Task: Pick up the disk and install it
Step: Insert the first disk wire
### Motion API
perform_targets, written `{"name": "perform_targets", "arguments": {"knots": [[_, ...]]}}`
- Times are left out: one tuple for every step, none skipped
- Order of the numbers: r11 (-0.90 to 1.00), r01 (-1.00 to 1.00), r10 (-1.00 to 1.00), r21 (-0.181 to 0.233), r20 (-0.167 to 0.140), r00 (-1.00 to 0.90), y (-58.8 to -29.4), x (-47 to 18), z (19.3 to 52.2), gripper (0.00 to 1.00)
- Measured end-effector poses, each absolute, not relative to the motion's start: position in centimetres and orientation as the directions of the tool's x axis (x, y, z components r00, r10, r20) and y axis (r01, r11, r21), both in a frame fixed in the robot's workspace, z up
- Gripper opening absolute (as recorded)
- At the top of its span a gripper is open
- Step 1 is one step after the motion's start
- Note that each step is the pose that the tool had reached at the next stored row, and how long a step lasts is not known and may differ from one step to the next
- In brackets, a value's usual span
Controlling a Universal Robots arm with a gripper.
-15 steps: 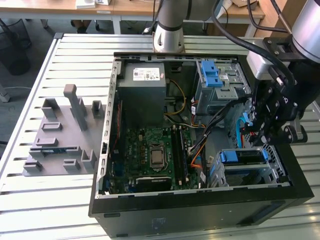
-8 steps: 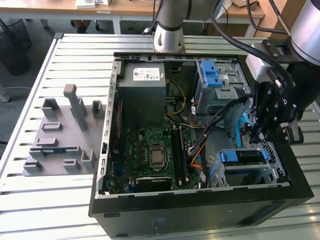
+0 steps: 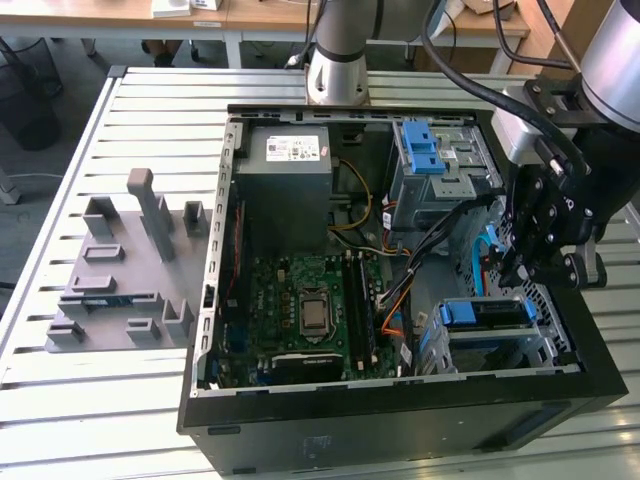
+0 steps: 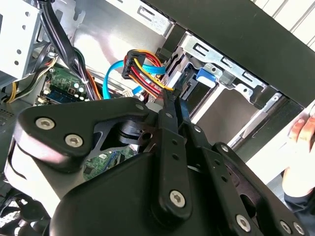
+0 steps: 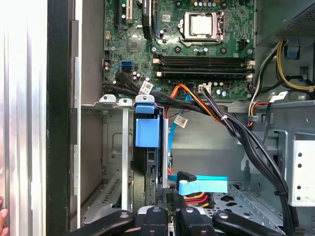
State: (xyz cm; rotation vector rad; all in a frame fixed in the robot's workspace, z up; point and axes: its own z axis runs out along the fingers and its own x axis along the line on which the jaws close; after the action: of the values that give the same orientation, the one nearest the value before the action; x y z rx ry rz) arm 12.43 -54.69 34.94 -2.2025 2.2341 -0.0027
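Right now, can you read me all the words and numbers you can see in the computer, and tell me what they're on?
White sticker on the grey power-supply box: print too small to read.
White tags on the cables: too blurred to read.
Green circuit board: tiny marks, unreadable.
So no text here can be quoted.

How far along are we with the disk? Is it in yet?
Done: the disk is off the table and standing in the drive cage at the case's corner, its blue carrier tab level with the cage's edge. In hand: the gripper is right at the disk's other end; whether it grips the disk I cannot tell. Left: full seating isn't confirmed, and the blue data cable appears to lie unplugged beside it.
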Motion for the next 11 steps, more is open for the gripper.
{"name": "perform_targets", "arguments": {"knots": [[0.014,-1.000,-1.000,-0.004,0.000,-0.014,-54.69,12.43,34.95,0.16],[0.014,-1.000,-1.000,-0.004,0.000,-0.014,-54.69,12.43,34.96,0.16],[0.014,-1.000,-1.000,-0.004,0.001,-0.014,-54.70,12.43,34.96,0.16],[0.015,-1.000,-1.000,-0.003,0.001,-0.015,-54.70,12.44,34.96,0.16],[0.015,-1.000,-1.000,0.000,0.002,-0.015,-54.71,12.46,34.96,0.16],[0.016,-1.000,-1.000,0.002,0.004,-0.016,-54.73,12.48,34.96,0.16],[0.017,-1.000,-1.000,0.003,0.005,-0.017,-54.76,12.50,34.95,0.16],[0.017,-1.000,-1.000,0.003,0.005,-0.017,-54.80,12.51,34.93,0.16],[0.018,-1.000,-1.000,0.003,0.005,-0.018,-54.86,12.51,34.91,0.16],[0.019,-1.000,-1.000,0.003,0.005,-0.018,-54.96,12.51,34.87,0.16],[0.019,-1.000,-1.000,0.003,0.005,-0.019,-55.06,12.51,34.81,0.16]]}}
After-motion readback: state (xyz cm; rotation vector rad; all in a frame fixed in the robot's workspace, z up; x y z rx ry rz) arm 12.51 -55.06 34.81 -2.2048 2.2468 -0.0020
